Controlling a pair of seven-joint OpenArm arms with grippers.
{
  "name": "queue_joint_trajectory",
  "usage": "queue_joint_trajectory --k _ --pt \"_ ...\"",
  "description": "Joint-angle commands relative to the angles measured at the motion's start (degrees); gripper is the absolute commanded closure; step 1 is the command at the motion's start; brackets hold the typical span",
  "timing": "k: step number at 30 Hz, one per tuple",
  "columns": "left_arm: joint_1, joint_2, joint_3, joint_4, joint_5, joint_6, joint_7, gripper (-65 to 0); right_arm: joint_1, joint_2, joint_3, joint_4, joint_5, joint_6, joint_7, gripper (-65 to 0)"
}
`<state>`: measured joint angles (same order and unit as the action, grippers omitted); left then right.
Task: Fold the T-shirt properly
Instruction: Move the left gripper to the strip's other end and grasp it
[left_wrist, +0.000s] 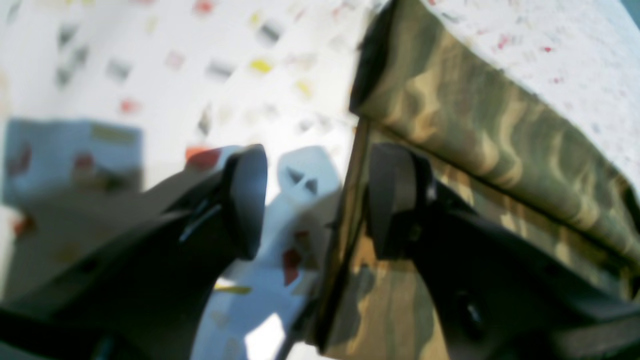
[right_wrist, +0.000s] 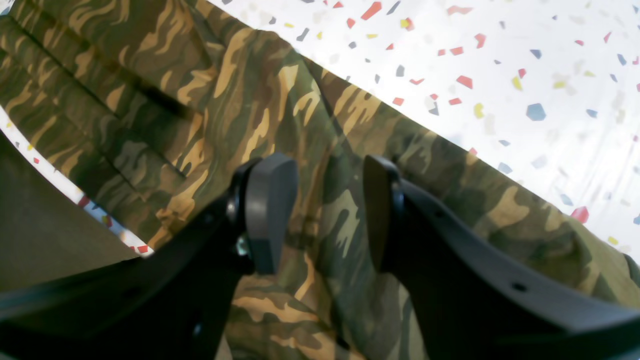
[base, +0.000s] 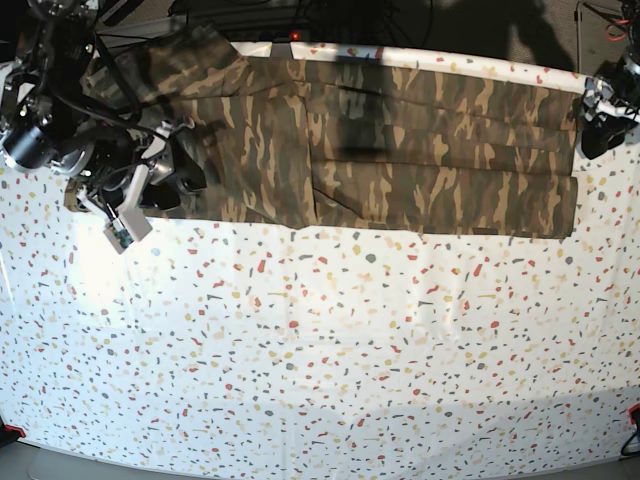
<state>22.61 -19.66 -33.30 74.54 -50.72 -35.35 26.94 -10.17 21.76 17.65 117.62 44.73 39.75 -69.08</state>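
Shirt (base: 400, 150) in green, brown and tan camouflage, spread as a long folded band across the far side of the speckled table (base: 320, 350), reaching from the left arm's end to the right arm's end in the base view. Several lengthwise folds stacked on it, layered edges showing as dark creases in the right wrist view (right_wrist: 150, 100). Near edge straight, a small step about midway.

Right gripper (right_wrist: 327, 212) poised above the shirt, jaws part open with camouflage cloth visible in the gap, nothing pinched between the pads. Whether the fingers touch the cloth: cannot tell. A strip of table and darker floor (right_wrist: 45, 215) past the shirt's edge on the left of that view.

Left gripper (left_wrist: 315, 200) at the shirt's (left_wrist: 490, 135) end, jaws also apart and holding nothing; one finger over bare table, the other over the folded cloth, the shirt's edge running up between them. View blurred, so contact unclear.
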Motion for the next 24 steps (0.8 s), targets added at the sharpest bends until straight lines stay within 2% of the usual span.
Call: queue_joint_trajectory --k 1,3,7,10,16,20,24 --pt "-1.16 -0.98 -0.31 -1.36 -2.56 -1.97 -0.74 -32.0 0.48 0.76 0.35 0.70 0.74 0.25 1.07 -26.5" --pt "-3.15 -0.96 -0.31 -6.01 -6.69 -4.65 2.62 -32.0 0.48 0.79 0.35 0.70 0.74 0.25 1.09 -26.5" --pt "-6.01 -0.57 -0.31 -12.26 -18.34 -4.65 10.93 -32.0 0.48 0.79 0.35 0.70 0.74 0.25 1.11 -26.5" --pt "-6.75 0.20 -0.31 -12.66 -21.51 -4.65 15.30 -32.0 0.50 0.76 0.33 0.70 0.74 0.25 1.11 -26.5" --pt "-6.29 0.76 -0.31 -11.82 -21.38 -4.65 20.94 -32.0 0.50 0.76 0.35 0.70 0.72 0.25 1.27 -26.5" --pt "-5.75 0.74 -0.31 -8.57 -21.03 -4.65 21.81 -32.0 0.50 0.76 0.33 0.70 0.72 0.25 1.99 -26.5" --pt "-5.64 0.74 -0.31 -1.62 -12.09 -4.65 21.44 -32.0 0.50 0.74 0.35 0.70 0.72 0.25 2.16 -26.5"
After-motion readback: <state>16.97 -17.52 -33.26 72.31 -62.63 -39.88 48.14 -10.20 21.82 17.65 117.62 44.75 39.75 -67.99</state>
